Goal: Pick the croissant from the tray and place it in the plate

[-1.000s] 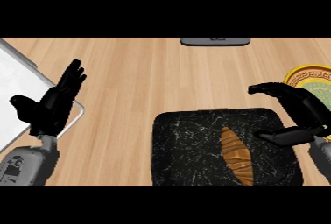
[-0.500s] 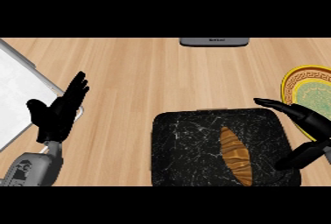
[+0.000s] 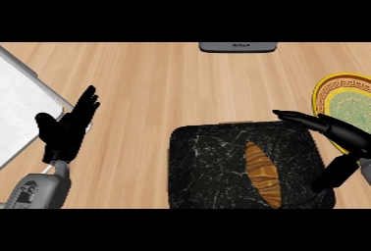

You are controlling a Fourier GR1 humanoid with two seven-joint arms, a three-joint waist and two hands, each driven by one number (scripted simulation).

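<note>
My right hand (image 3: 340, 142) has drifted out to 3 o'clock of the croissant (image 3: 262, 172), fingers still apart, gripping nothing; pickup remains ahead.

Croissant (image 3: 262, 172) lies on the black tray (image 3: 203, 166); right hand (image 3: 339, 135) spread beside it.

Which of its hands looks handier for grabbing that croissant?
The right hand: it hangs open at the tray's right edge, beside the croissant. The left hand rests open far across the counter.
</note>
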